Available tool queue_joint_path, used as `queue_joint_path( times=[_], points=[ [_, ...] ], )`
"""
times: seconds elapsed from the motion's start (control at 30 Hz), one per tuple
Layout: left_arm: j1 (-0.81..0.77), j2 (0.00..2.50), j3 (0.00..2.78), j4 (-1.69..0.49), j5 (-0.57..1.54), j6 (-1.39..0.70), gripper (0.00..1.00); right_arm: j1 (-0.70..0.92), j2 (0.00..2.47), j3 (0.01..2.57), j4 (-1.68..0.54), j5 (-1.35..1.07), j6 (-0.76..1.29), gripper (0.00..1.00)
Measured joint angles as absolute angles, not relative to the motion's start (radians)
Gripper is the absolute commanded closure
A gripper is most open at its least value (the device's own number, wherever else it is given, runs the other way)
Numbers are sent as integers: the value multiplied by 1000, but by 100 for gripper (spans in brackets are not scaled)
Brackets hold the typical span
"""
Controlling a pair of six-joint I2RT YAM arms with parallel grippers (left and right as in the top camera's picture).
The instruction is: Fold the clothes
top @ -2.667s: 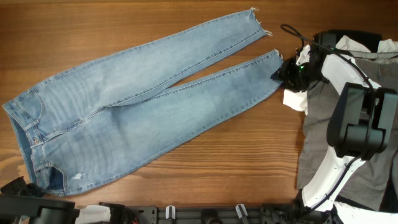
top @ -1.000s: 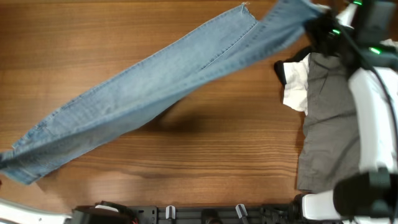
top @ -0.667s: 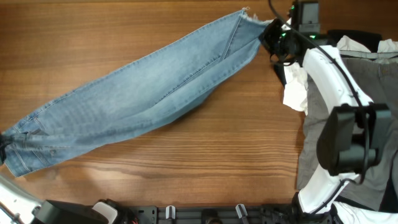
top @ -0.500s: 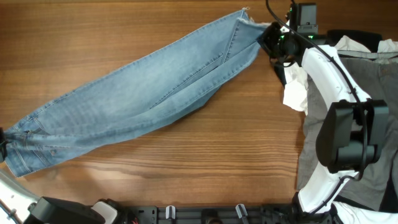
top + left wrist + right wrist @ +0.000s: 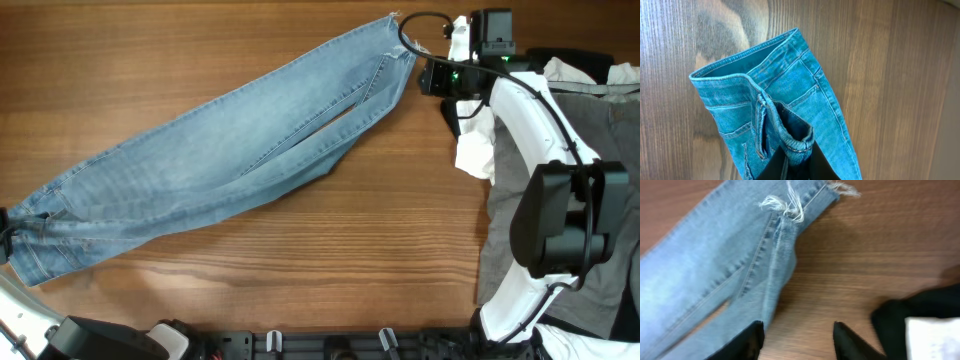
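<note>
Right gripper [image 5: 797, 342] now stands spread over bare wood, having let go of the frayed hems [image 5: 785, 204], which lie just ahead of it and to its left. We judge the leg-over-leg fold not yet done: the jeans [image 5: 220, 160] stretch away from it, only partly doubled lengthwise. At their far end our left gripper [image 5: 789, 170] stays pinched on the waistband [image 5: 790, 142]. Behind the right gripper the grey trousers [image 5: 530, 200] wait.

Grey trousers [image 5: 497, 240] (right side) partly off-frame
</note>
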State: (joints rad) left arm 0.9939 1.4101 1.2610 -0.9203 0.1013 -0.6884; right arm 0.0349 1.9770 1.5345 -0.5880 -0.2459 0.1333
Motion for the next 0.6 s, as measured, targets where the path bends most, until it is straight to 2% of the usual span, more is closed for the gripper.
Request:
queue_joint_path(
  times=[0.03,0.1,0.37,0.43,0.47,0.53,0.57,0.6],
  points=[
    [994,1410,1262,-924,101,-682,91,36,1977,1534,-588,-238,130,54],
    [994,1410,1262,-931,101,-670,91,41,1977,1534,-582,-226,140,42],
    [994,1410,1262,-938,94,-655,90,57,2056,1536,-464,-337,370,42],
    [994,1410,1262,-938,94,-653,90,57,2088,1535,-434,-366,418,47],
    [994,1410,1262,-938,94,-652,90,57,2111,1535,-398,-389,449,53],
    [994,1410,1262,-938,94,-649,90,57,2138,1535,-350,-428,492,71],
    [994,1410,1262,-938,94,-649,90,57,2144,1535,-327,-444,520,90],
    [994,1410,1262,-938,94,-649,90,57,2146,1535,-311,-455,538,96]
  ],
)
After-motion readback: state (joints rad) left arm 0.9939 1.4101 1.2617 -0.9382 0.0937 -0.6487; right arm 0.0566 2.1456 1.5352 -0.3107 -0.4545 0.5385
